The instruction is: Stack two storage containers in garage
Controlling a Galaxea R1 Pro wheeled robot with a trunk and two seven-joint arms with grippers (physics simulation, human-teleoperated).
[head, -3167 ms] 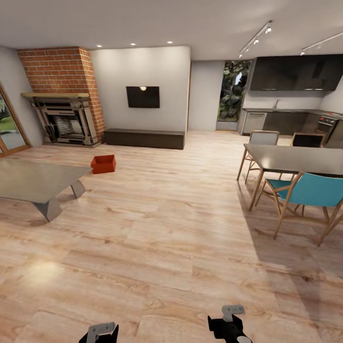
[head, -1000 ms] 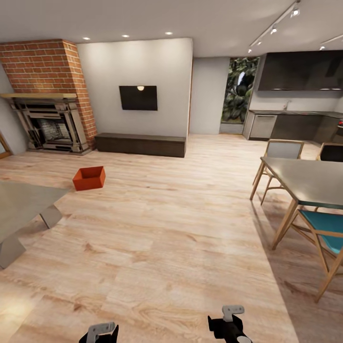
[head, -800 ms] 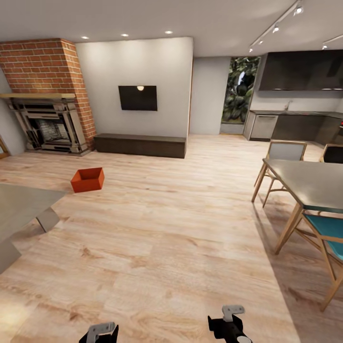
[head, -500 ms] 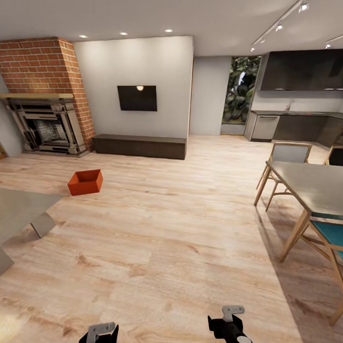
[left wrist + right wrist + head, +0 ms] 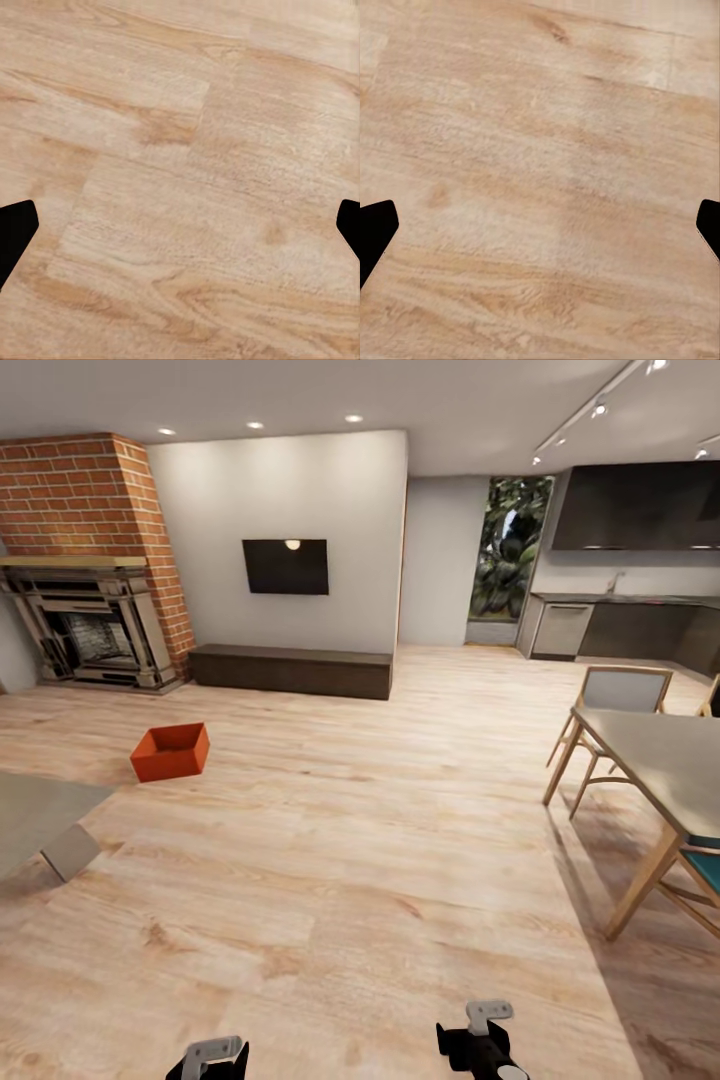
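My view has slid nearly straight forward over the last seconds: the storage container [image 5: 170, 752] now sits lower and further left in the head frame, alone on the wood floor [image 5: 330, 880] of the living room, mid-left, well apart from me. I see only one of the two. The low table [image 5: 40, 822] at the left edge and the dining table [image 5: 660, 760] at the right are both cut off. My left gripper [image 5: 180, 232] and right gripper [image 5: 540, 232] are spread wide, dark fingertips [image 5: 15, 236] barely entering each wrist frame, holding nothing.
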